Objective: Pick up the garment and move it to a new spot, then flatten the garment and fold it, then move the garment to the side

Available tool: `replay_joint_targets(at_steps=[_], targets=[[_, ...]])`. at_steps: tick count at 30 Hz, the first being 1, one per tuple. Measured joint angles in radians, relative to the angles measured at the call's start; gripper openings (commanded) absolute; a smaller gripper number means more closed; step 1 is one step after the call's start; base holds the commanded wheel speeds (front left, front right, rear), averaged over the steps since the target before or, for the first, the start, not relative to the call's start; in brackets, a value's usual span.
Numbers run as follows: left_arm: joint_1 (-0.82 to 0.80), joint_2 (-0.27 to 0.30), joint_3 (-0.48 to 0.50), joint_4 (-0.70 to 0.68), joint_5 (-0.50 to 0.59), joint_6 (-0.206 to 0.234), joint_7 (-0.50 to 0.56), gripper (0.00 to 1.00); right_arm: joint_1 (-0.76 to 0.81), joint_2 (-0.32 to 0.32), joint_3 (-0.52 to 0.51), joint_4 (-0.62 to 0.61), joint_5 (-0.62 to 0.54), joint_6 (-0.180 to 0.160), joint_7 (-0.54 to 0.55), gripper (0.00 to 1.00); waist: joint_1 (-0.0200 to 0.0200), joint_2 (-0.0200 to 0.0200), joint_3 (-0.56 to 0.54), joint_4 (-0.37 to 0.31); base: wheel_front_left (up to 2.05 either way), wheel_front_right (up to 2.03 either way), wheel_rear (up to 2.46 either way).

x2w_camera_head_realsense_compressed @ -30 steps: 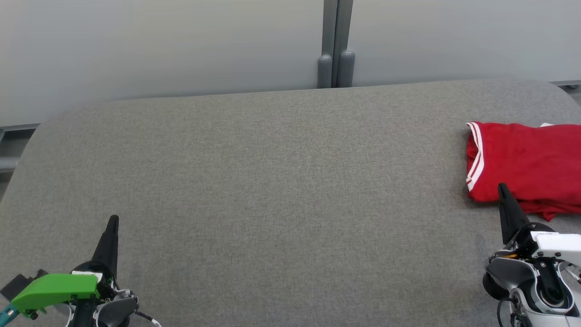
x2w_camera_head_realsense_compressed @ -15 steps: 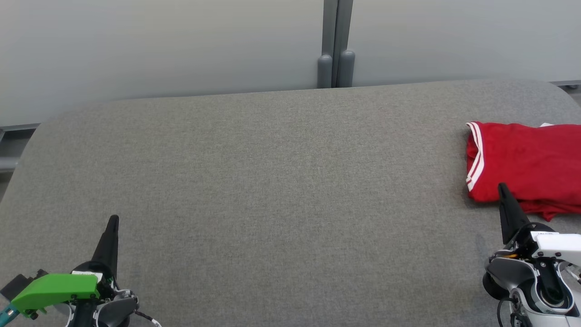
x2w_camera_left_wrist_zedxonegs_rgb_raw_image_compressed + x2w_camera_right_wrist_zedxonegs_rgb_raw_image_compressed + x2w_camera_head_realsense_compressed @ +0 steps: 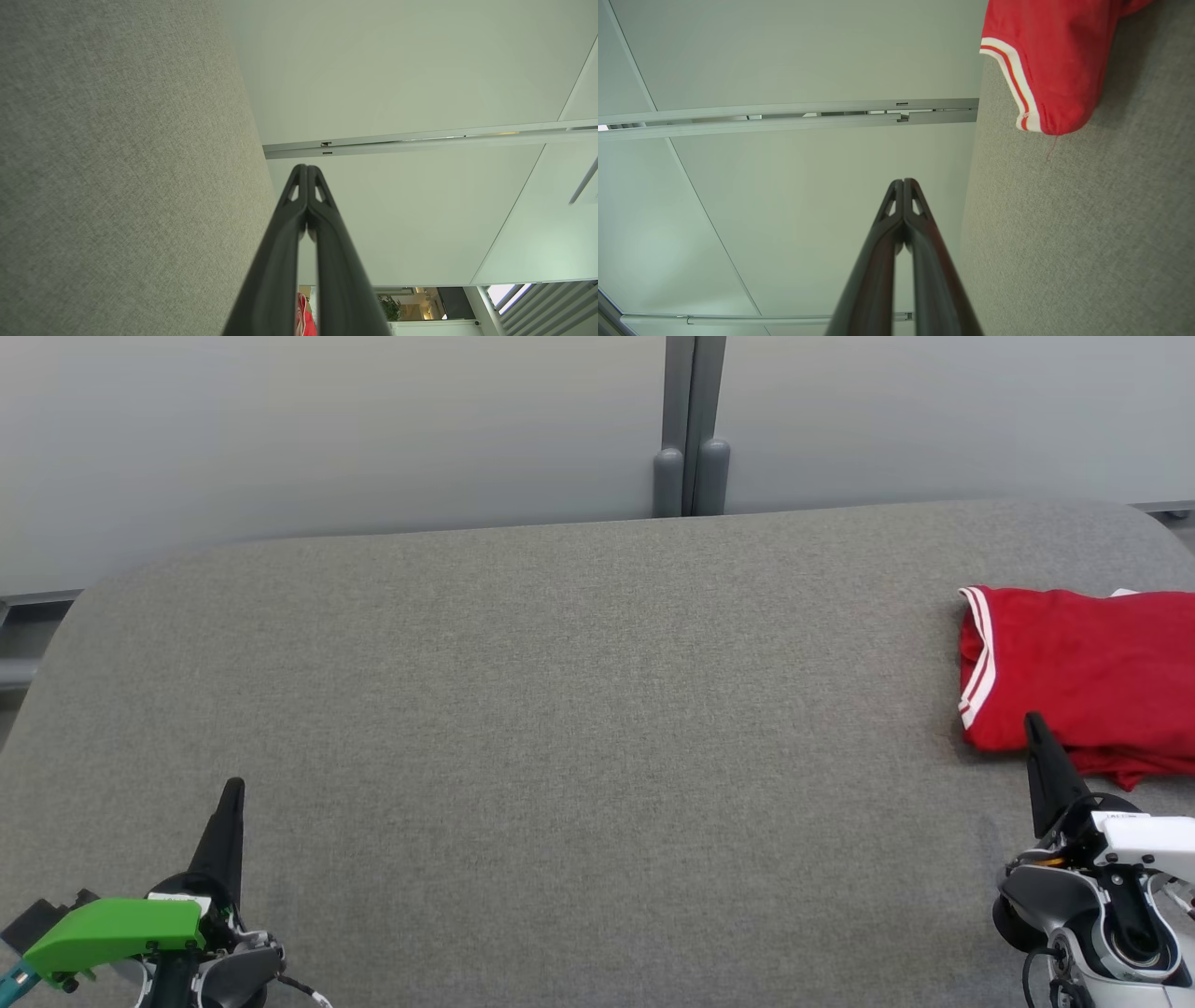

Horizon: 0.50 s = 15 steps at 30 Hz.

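The garment (image 3: pixel 1083 677) is a red shirt with white-striped trim, lying folded at the right edge of the grey padded table (image 3: pixel 560 709). In the right wrist view the garment (image 3: pixel 1055 60) fills the upper right corner, its striped hem facing me. My right gripper (image 3: pixel 1033 721) is shut, its tip just in front of the garment's near left corner, holding nothing; the right wrist view shows the right gripper (image 3: pixel 903 181) with tips pressed together. My left gripper (image 3: pixel 233 787) rests shut and empty at the lower left, far from the garment, and the left gripper (image 3: pixel 307 167) tips meet.
Pale wall panels with a grey vertical post (image 3: pixel 691 429) stand behind the table's far edge. The table's rounded corners show at the far left and far right. A sliver of red garment (image 3: pixel 303 317) peeks between the left fingers.
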Motion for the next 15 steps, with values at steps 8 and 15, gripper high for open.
replay_joint_targets(at_steps=[8, 15], targets=[[0.000, 0.000, 0.000, 0.000, 0.000, 0.000, 0.000, 0.00, 0.000, 0.001, 0.000, 0.000, 0.000, 0.000, 0.000, 0.00, 0.0000, 0.0000, 0.000, 0.000, 0.00, 0.00, 0.00], [0.000, 0.000, 0.000, 0.000, 0.000, 0.000, 0.000, 0.00, 0.000, 0.001, 0.000, 0.000, 0.000, 0.000, 0.000, 0.00, 0.0000, 0.0000, 0.000, 0.000, 0.00, 0.00, 0.00]])
